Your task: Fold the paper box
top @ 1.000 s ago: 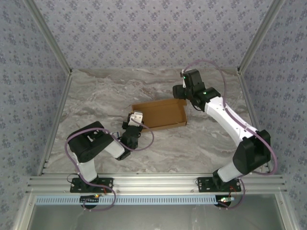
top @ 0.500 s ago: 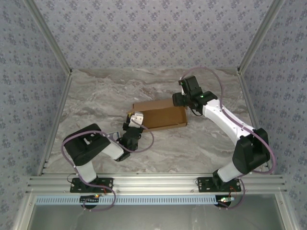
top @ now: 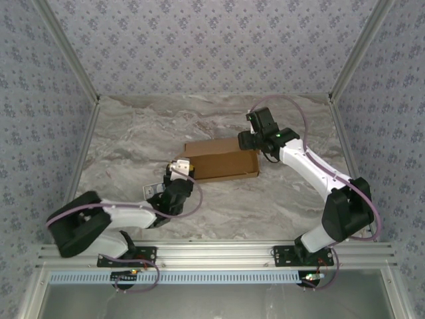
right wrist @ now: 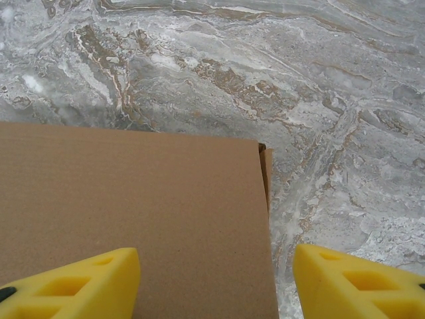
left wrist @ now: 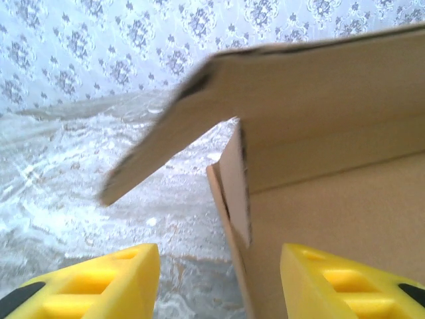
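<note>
Two jaws open, one at each end

The paper box point(top: 222, 159) lies in the middle of the desk point(top: 133, 133), bare surface all round. The left jaws spread wide at its left corner, under the raised lid flap point(left wrist: 199, 113); the right jaws spread above its right edge, gripping nothing

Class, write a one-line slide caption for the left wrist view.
Open left hand at the paper box corner, its lid flap tilted partly down.

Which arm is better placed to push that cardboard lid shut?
Probably right: the right tool hovers open above the lid of the paper box, ready to press; the left tool faces a corner from the side.
</note>
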`<state>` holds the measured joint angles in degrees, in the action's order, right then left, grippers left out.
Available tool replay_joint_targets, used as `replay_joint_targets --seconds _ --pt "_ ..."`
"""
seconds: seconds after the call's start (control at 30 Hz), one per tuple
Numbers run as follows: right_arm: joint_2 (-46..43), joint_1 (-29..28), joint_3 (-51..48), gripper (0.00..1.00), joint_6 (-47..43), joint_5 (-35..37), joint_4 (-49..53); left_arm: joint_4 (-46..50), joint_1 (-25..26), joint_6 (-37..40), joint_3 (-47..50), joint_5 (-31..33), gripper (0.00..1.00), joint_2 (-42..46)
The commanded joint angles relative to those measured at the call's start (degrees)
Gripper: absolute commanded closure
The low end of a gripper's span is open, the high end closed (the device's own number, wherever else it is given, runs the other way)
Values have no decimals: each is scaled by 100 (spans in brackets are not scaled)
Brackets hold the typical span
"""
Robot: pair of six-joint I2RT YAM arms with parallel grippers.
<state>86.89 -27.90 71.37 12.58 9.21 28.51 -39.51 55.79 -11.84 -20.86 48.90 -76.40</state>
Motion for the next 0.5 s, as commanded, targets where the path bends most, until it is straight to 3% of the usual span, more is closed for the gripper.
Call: replay_joint_targets --seconds 0.0,0.23,0.33,0.47 --pt "-136 -36 -45 36 17 102 71 1942 15 -853 163 -603 47 958" --pt "-169 -83 -62 36 -28 195 117 5110 -71 -1563 -318 -1802 41 3215" --pt "-171 -118 -86 36 -67 276 127 6097 -256 -1664 -897 -2148 41 3550" --pt "-180 -188 -175 36 -132 419 188 6929 -515 -1614 -1863 -2491 40 3329"
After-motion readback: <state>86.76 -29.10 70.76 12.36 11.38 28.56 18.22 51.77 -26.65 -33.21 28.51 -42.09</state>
